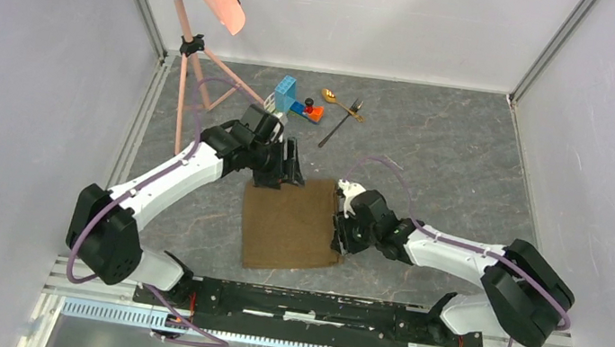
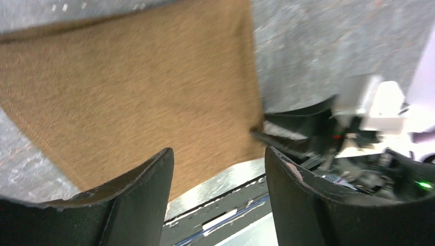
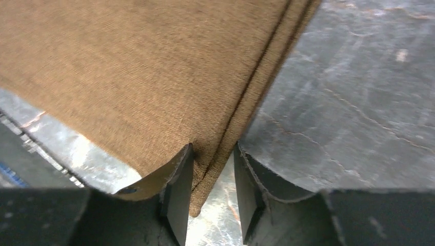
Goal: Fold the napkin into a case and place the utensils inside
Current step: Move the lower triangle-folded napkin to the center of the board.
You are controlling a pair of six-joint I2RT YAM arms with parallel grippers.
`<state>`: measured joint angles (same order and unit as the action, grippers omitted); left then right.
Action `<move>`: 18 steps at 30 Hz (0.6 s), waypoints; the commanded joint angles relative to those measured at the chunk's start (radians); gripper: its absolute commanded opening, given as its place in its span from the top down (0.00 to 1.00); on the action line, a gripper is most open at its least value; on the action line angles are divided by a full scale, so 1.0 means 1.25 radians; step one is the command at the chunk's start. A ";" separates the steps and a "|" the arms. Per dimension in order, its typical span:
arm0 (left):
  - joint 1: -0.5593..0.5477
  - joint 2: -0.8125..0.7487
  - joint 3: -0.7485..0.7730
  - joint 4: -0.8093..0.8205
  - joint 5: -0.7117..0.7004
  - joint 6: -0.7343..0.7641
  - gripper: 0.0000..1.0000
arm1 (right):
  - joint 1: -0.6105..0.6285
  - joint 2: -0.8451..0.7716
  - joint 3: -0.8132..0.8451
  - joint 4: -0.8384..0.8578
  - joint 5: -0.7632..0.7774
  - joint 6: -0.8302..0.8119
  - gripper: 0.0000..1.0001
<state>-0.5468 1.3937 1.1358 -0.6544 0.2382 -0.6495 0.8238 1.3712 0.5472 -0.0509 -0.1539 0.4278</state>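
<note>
1. A pink tripod (image 1: 196, 58) stands in the far left corner.
2. The left gripper (image 2: 218, 154) hangs over the napkin's far edge, fingers spread with nothing between them.
3. Toy blocks (image 1: 295, 104) sit near the far edge.
4. The brown napkin (image 1: 289, 225) lies folded mid-table, toward the near edge.
5. The gold spoon (image 1: 331, 98) and dark fork (image 1: 339, 126) lie just right of the blocks.
6. The right gripper (image 3: 214, 148) is closing around the napkin's doubled right edge.

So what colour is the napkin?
The napkin is plain golden brown, seen best in the right wrist view.
</note>
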 commanded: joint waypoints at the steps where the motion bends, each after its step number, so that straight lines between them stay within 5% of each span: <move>1: 0.021 -0.023 -0.066 0.035 0.002 0.023 0.27 | 0.015 0.035 0.012 -0.190 0.285 -0.028 0.67; 6: 0.043 -0.009 -0.096 0.085 0.022 0.004 0.27 | -0.027 -0.005 -0.019 -0.230 0.366 -0.027 0.92; 8: 0.053 0.011 -0.107 0.108 0.034 -0.007 0.28 | -0.040 -0.035 -0.031 -0.213 0.347 -0.027 0.94; 13: 0.058 0.048 -0.139 0.152 0.062 -0.031 0.32 | -0.045 -0.108 -0.018 -0.208 0.300 -0.033 0.58; 18: 0.058 0.046 -0.182 0.157 0.055 -0.031 0.32 | -0.050 -0.147 -0.032 -0.216 0.223 -0.041 0.48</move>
<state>-0.4763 1.4582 0.9424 -0.5072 0.2871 -0.6582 0.7643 1.2285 0.5323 -0.2878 0.1822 0.3893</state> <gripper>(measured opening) 0.679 0.514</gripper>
